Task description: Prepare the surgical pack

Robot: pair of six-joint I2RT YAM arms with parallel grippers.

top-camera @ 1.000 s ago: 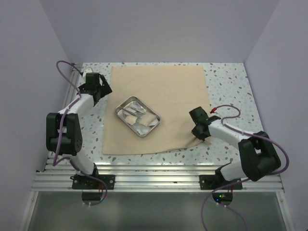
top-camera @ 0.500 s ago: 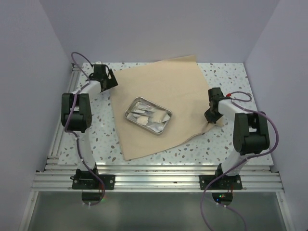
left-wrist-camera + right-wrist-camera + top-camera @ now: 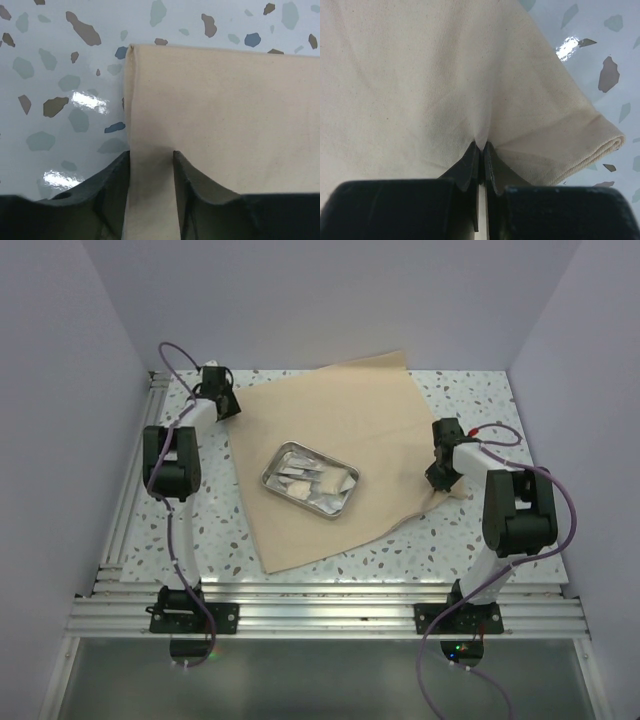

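Left gripper [image 3: 227, 405] has crept farther from the tray [image 3: 310, 478], clamping a corner of the plain tan cloth [image 3: 350, 420]; right gripper [image 3: 438, 478], right of tray, pinches a bunched fold. Cloth lies skewed under tray.

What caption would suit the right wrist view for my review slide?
Right gripper shut on a pinched fold of the tan cloth wrap, speckled table visible at right.

Speckled white tabletop [image 3: 470, 400] w/ alu rail frame [image 3: 320, 610] at near edge, lavender walls [image 3: 330, 300] behind.
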